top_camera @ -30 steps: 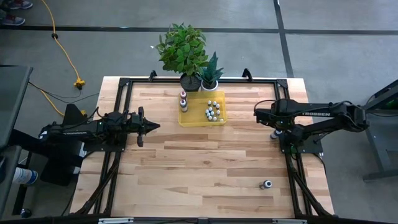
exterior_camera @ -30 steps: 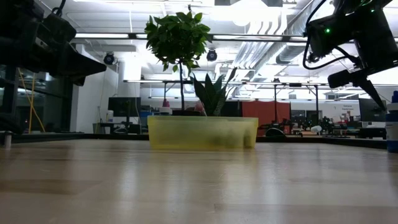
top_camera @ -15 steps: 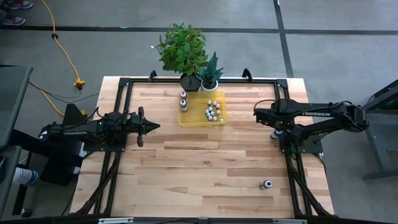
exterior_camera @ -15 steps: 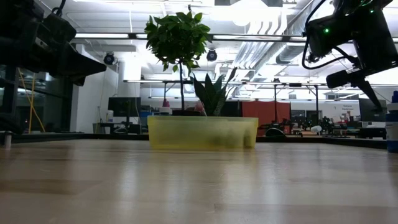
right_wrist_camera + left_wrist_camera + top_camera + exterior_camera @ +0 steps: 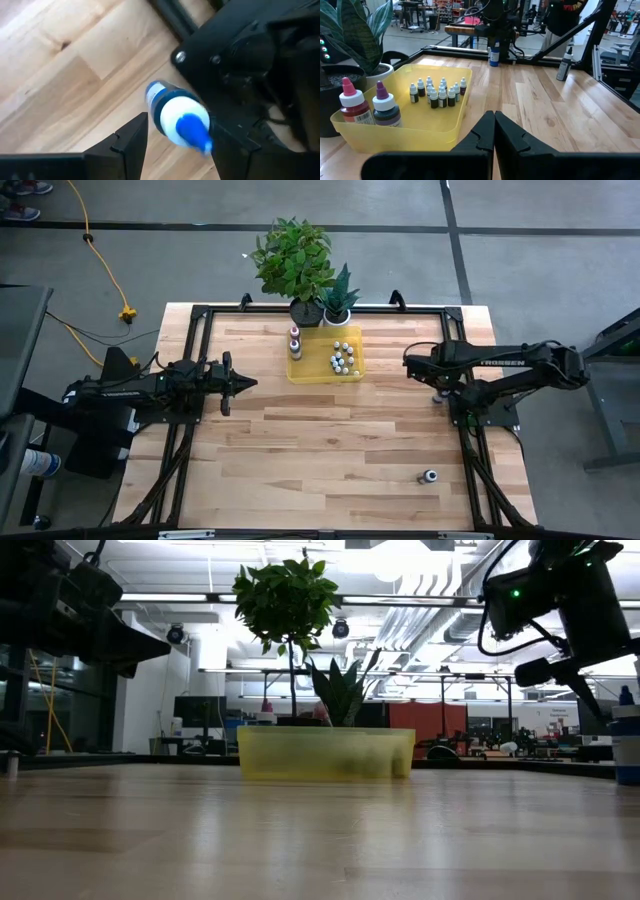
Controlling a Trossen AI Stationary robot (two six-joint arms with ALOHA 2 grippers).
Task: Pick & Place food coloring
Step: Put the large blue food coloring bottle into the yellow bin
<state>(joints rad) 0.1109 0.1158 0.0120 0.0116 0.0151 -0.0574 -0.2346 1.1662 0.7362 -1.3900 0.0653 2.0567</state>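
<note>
A food coloring bottle [image 5: 177,117] with a blue cap and white label stands upright near the table's right edge [image 5: 437,394], also at the low view's right border [image 5: 625,735]. My right gripper [image 5: 175,142] points down over it, open, one finger on each side. Another small bottle [image 5: 428,476] stands near the right front corner. Several tiny bottles [image 5: 437,92] and two larger ones [image 5: 367,102] stand in the yellow tray [image 5: 325,370]. My left gripper [image 5: 245,383] waits shut and level at the table's left. My right gripper comes from above, its fingers on either side of the blue-capped bottle's upper body. A gap shows between one finger [image 5: 131,136] and the bottle. The cap hides the other finger's [image 5: 227,147] inner side, so I cannot tell whether it touches. The bottle stands on the table.
Two potted plants [image 5: 297,265] [image 5: 338,298] stand at the far edge behind the tray. A black frame rail [image 5: 465,440] runs along the table's right side, close to the bottle. Bare wood spreads over the middle and the near half.
</note>
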